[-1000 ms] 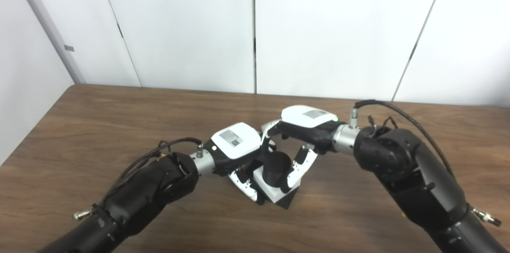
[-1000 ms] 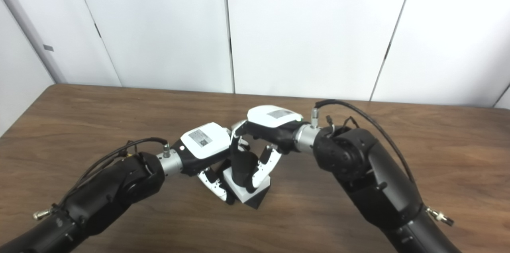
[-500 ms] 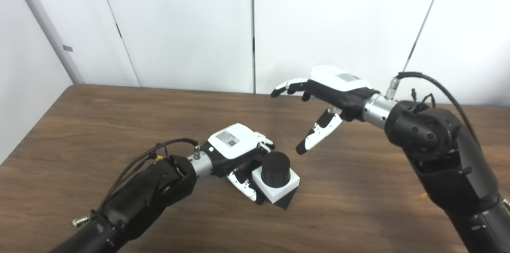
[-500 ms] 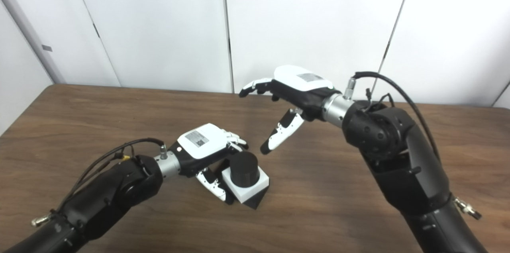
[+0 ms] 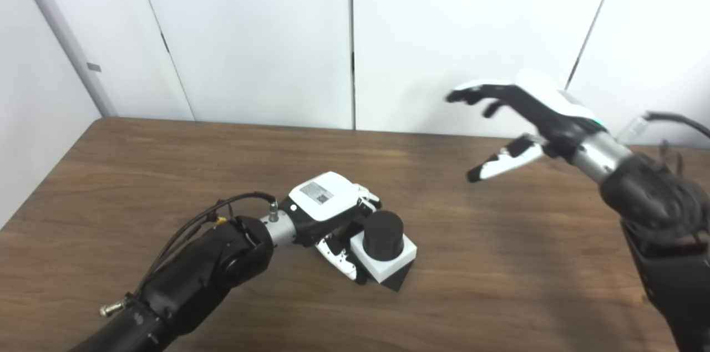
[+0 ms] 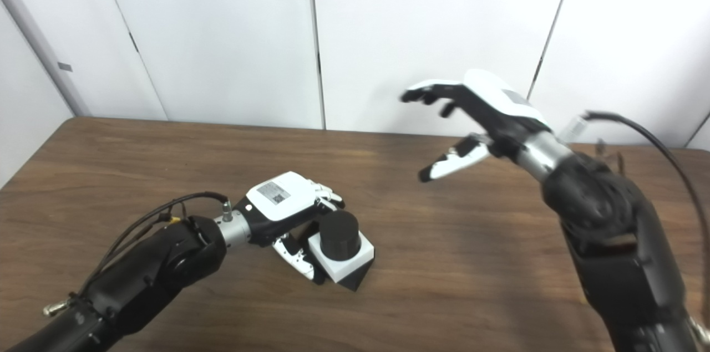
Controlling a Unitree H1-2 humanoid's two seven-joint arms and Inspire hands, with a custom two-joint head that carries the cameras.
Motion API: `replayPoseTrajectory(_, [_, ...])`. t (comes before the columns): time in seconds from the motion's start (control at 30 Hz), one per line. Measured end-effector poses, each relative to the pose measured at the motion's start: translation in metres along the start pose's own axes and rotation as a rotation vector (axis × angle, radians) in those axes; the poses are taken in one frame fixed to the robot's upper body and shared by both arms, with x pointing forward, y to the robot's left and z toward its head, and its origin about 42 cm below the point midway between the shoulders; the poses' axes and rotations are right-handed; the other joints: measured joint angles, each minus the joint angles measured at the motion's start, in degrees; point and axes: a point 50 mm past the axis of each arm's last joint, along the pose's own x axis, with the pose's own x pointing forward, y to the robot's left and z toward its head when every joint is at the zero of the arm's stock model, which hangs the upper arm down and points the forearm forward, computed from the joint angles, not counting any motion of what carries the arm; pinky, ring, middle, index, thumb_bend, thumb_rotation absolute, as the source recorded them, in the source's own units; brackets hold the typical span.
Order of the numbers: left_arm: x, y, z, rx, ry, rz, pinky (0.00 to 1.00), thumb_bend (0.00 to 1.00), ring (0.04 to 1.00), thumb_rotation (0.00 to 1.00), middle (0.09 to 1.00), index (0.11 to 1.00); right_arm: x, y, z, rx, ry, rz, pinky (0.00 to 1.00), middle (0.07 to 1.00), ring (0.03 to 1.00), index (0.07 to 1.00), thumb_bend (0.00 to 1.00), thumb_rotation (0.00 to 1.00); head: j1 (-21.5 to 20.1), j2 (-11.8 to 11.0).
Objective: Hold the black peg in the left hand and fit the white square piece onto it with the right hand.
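Observation:
The black peg (image 5: 383, 234) stands on a black square base on the brown table (image 5: 138, 174), near the middle front. The white square piece (image 5: 395, 263) sits around the peg, down on the base. My left hand (image 5: 331, 213) is shut on the peg assembly from its left side, fingers wrapped against the base and the white piece. My right hand (image 5: 513, 119) is open and empty, raised well above the table to the right of the peg, fingers spread. It also shows in the right eye view (image 6: 471, 119).
White wall panels (image 5: 444, 36) stand behind the table's far edge. A black cable (image 5: 222, 213) loops off my left forearm. My right forearm (image 5: 660, 219) rises along the right side.
My right hand let go of the white piece and peg, opened, and rose up and away to the right. My left hand stayed on the assembly.

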Motion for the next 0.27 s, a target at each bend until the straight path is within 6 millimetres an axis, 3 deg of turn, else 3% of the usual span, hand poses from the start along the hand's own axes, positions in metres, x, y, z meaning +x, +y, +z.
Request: replayPoseTrajectory(0.27, [-0.001,-0.001,0.0,-0.004,0.005,0.001,0.82,0.52,0.847,0.08,0.833,0.494,-0.044,0.033,-0.035,0.181,0.121,-0.176,0.59,0.768,0.709,0.721,0.66,0.16,-0.44,0.09])
